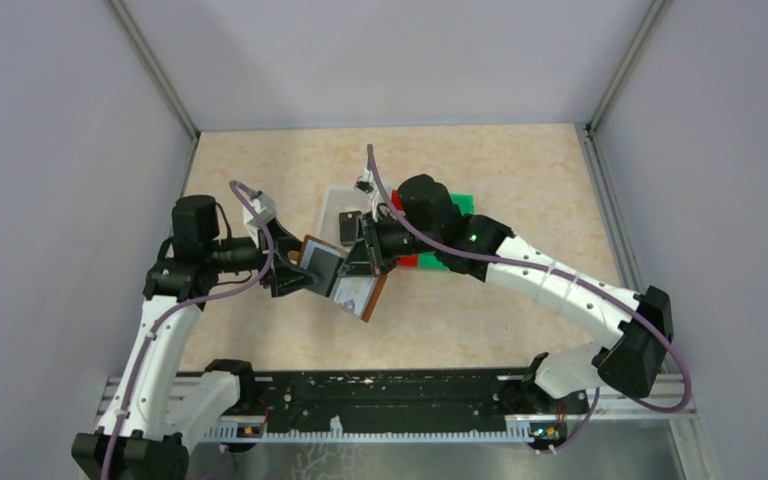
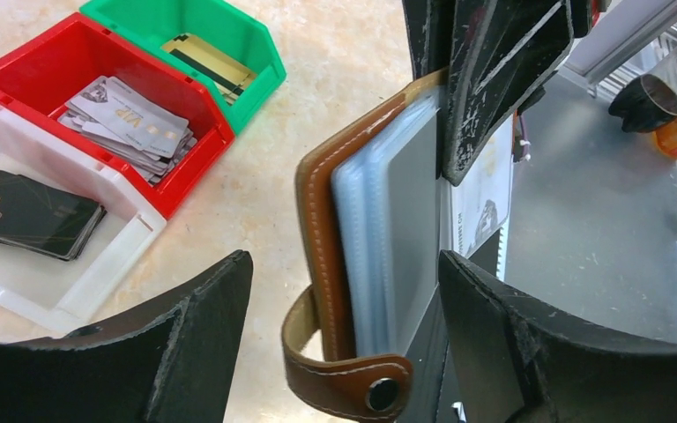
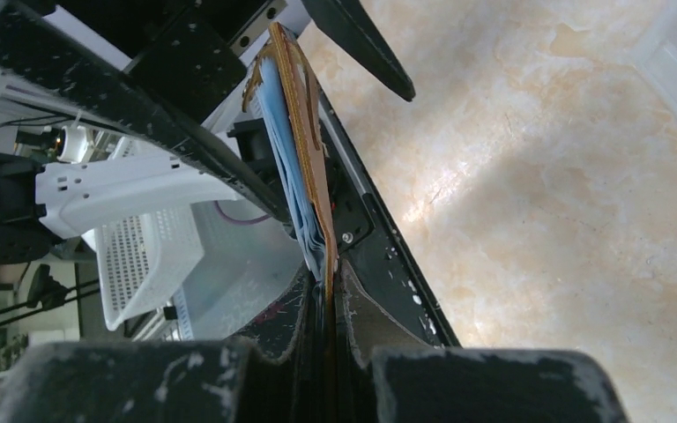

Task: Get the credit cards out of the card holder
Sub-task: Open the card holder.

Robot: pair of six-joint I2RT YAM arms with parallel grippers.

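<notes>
Jaws of the left gripper (image 2: 342, 264) stand wide apart, one finger on either side of the card holder (image 2: 317, 220), which is up in the air between the two arms, above the marbled tabletop (image 2: 317, 70). On the leather side a clear gap separates finger and cover. On the other side the finger lies close to the pages, and whether it touches them cannot be told.

The brown holder is open, and its pale bluish clear sleeves (image 2: 388, 220) fan out from the cover. Its snap tab (image 2: 353, 388) curls round at the end nearest the left wrist camera. A pale printed card (image 2: 483, 207) shows behind the sleeves.

At the holder's far end the right gripper (image 3: 326, 304) has its jaws pressed together on the leather and sleeves, which rise edge-on from between the fingers.

Farther back on the table three bins stand touching in a row. The white bin (image 2: 123, 256) holds a small stack of black cards (image 2: 26, 211). The red bin (image 2: 44, 66) next to it holds a loose pile of silver cards (image 2: 128, 123). The green bin (image 2: 247, 44) beyond holds gold cards (image 2: 207, 57).
</notes>
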